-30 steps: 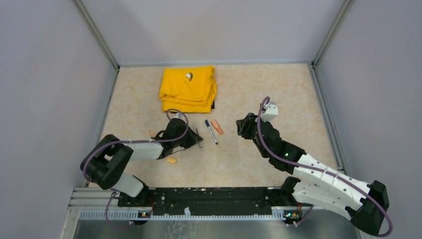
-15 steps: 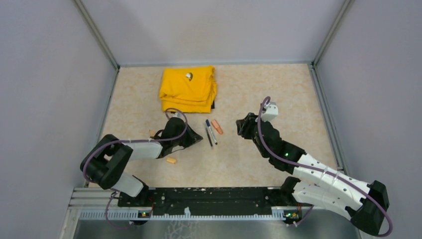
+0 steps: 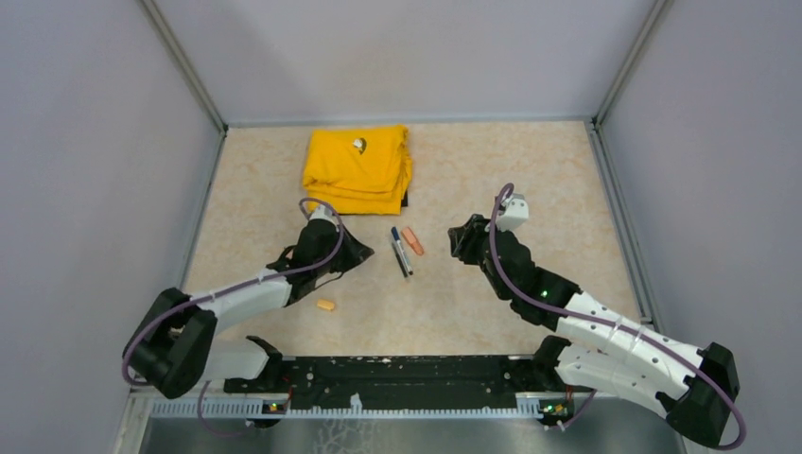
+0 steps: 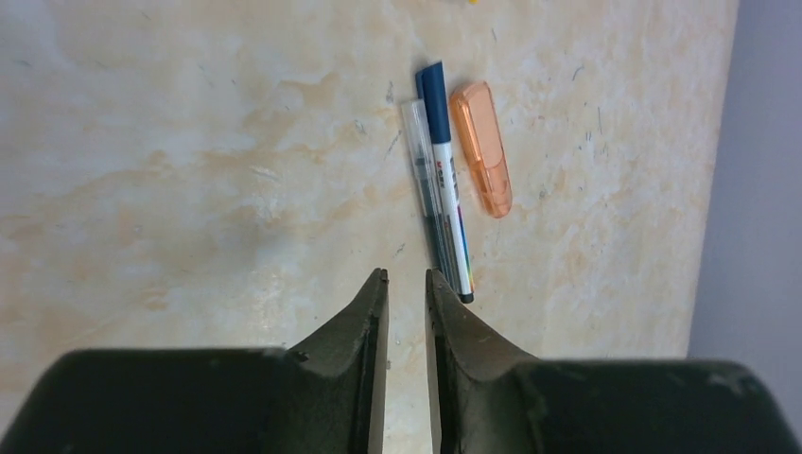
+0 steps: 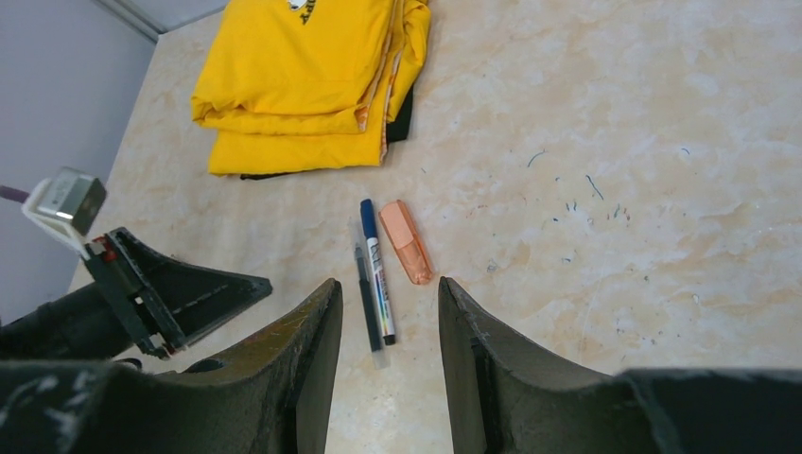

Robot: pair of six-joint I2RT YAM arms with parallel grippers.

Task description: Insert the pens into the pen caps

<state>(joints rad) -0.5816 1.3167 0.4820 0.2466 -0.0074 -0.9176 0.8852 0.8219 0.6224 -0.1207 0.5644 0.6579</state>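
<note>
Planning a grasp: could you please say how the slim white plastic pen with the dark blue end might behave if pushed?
The slim white plastic pen looks round, so probably rolls sideways. Lying alongside the thin dark pen, it would likely shove that too.

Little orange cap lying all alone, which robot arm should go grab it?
Left. The orange cap lies near the left gripper, on its side of the pens. The right gripper sits beyond the pens and would probably have to reach across them.
</note>
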